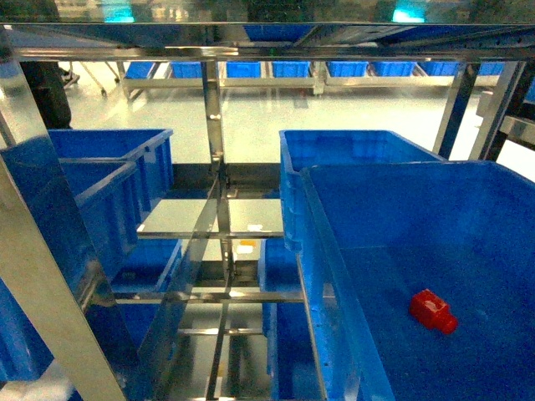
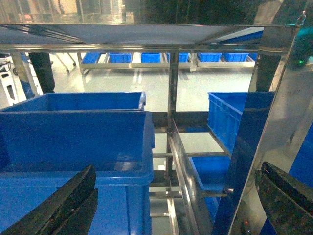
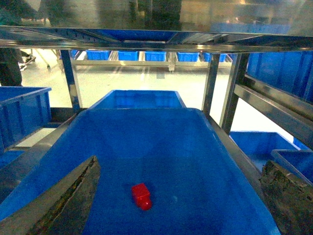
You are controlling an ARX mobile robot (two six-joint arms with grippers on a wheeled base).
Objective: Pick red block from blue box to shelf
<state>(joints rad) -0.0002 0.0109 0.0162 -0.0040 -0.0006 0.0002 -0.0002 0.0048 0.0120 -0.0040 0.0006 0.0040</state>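
Only one red block (image 1: 432, 311) in blue box (image 1: 334, 276)

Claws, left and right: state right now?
Left claw: open, holding nothing, fingers spread in front of the shelf.
Right claw: open, empty, above the red block lying in the blue box.

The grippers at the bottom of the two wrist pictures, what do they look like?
Only the fingers show. The left gripper has dark, nearly black, wedge-shaped fingers. The right gripper has similar fingers, looking rough and worn. No cables or markings are visible.
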